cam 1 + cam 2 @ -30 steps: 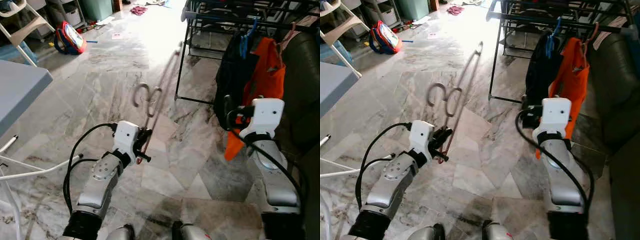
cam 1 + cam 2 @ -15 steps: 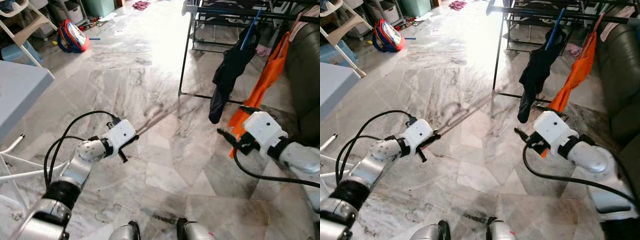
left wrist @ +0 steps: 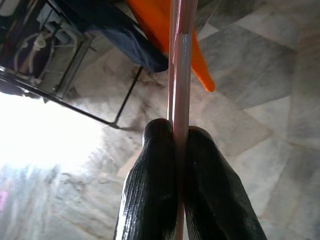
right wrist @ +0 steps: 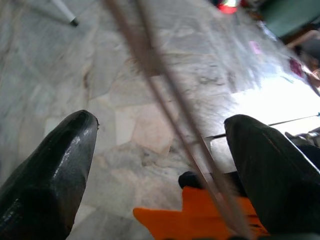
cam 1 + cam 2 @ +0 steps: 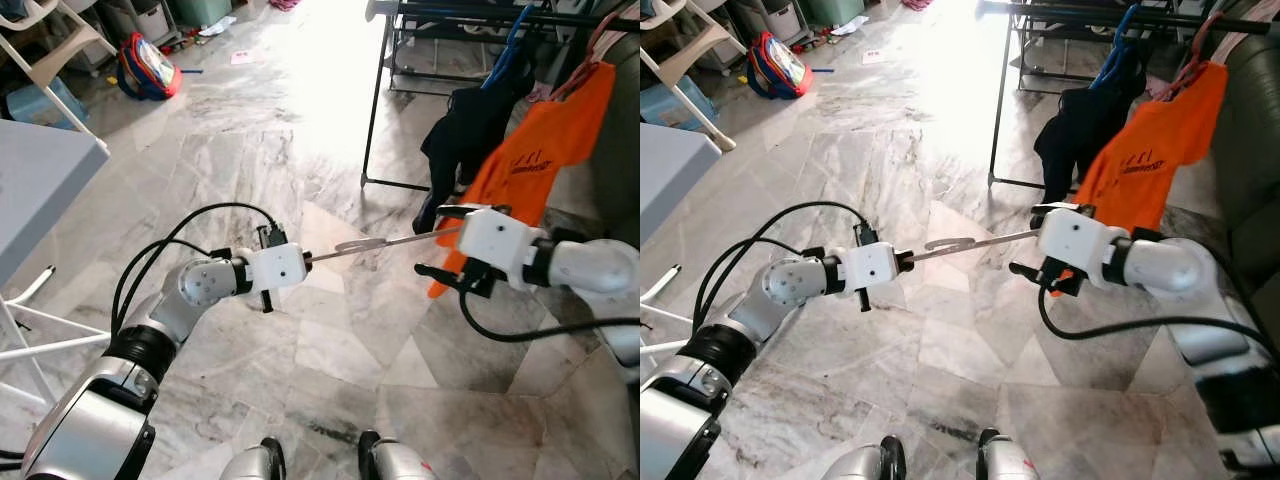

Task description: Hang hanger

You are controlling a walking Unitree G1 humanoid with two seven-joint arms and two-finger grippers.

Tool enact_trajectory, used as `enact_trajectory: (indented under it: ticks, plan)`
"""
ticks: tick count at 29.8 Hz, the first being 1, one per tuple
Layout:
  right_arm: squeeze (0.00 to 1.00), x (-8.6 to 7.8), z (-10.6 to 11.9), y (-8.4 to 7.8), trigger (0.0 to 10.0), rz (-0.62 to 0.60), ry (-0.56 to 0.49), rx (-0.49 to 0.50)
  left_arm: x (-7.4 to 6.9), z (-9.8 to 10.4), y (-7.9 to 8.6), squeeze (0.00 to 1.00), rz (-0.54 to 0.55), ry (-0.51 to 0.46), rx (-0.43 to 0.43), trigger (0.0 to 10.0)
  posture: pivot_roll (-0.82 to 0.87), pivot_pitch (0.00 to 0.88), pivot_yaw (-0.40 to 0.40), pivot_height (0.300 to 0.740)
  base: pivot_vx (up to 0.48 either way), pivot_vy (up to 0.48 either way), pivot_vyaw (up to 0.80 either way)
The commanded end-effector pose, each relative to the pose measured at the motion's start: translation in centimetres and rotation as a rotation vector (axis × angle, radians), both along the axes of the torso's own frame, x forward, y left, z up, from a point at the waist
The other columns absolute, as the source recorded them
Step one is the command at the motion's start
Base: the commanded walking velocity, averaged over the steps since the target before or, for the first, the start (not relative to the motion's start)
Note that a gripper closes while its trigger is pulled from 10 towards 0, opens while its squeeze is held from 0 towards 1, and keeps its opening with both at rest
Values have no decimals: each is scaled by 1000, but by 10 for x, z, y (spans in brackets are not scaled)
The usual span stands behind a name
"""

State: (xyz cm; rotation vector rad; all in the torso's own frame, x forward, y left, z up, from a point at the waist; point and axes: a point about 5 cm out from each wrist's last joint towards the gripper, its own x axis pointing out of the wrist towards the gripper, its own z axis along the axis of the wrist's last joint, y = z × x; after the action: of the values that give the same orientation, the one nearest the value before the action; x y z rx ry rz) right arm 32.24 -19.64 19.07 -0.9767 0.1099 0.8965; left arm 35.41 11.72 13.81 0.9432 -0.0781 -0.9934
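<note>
Your left gripper [image 5: 902, 259] is clamped on the hanger [image 5: 965, 242]; in the left wrist view both fingers [image 3: 152, 195] press the thin pink wire between them. The hanger runs level across the gap above the marble floor [image 5: 940, 340], far end towards the right arm.

Your right gripper [image 5: 1025, 272] is spread wide and holds nothing. In the right wrist view its fingers [image 4: 47, 165] stand well apart, and the hanger wire crosses between them, blurred, touching neither as far as I can tell.

The drying rack [image 5: 385, 95] is ahead and to the right, with a dark garment [image 5: 470, 125] on a blue hanger and an orange T-shirt [image 5: 535, 155] hanging from its rail. Your hanger is well short of it.

Risks from here:
- The pinch is on one thin wire near the end, with a long lever arm. A bump will probably rotate or slip it in the fingers.
- If you close the right gripper for a handover, the wire sits off-centre between the fingers, so it may catch one side only and twist out.
- Release the left before the right has a firm grip and it drops to the floor.
- The orange T-shirt hangs just behind the right gripper, so the hook could snag the fabric on the way to the rail.
</note>
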Motion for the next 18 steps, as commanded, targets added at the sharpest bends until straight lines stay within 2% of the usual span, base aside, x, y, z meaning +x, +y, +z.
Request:
enact_trajectory:
  ticks: [1,2,4,8,11,15,16,18]
  plan:
    - [0,6,-4,9,10000,47,-9,-78,3,3,-2,0,-9,-26,15,10000,-88,242,75,740,0,0,0]
    - [0,6,-4,9,10000,47,-9,-78,3,3,-2,0,-9,-26,15,10000,-88,242,75,740,0,0,0]
    - [0,16,-2,13,10000,60,-68,-132,6,7,-4,0,-17,-51,24,10000,-83,243,75,740,0,0,0]
    - [0,23,1,18,10000,61,-108,-138,9,12,-5,0,-12,-67,20,10000,-81,243,80,740,0,0,0]
    - [0,29,0,23,10000,72,-153,-181,12,15,-8,0,-10,-80,17,10000,-82,241,86,740,0,0,0]
    - [0,35,-1,28,9725,79,-164,-185,13,16,-10,0,-18,-89,23,10000,-83,240,90,740,0,0,0]
    - [0,37,-2,30,0,84,-161,-182,13,17,-11,0,-22,-97,28,10000,-81,237,97,740,0,0,0]
    - [0,38,-2,30,0,87,-166,-189,14,18,-12,0,-24,-106,32,10000,-81,237,98,740,0,0,0]
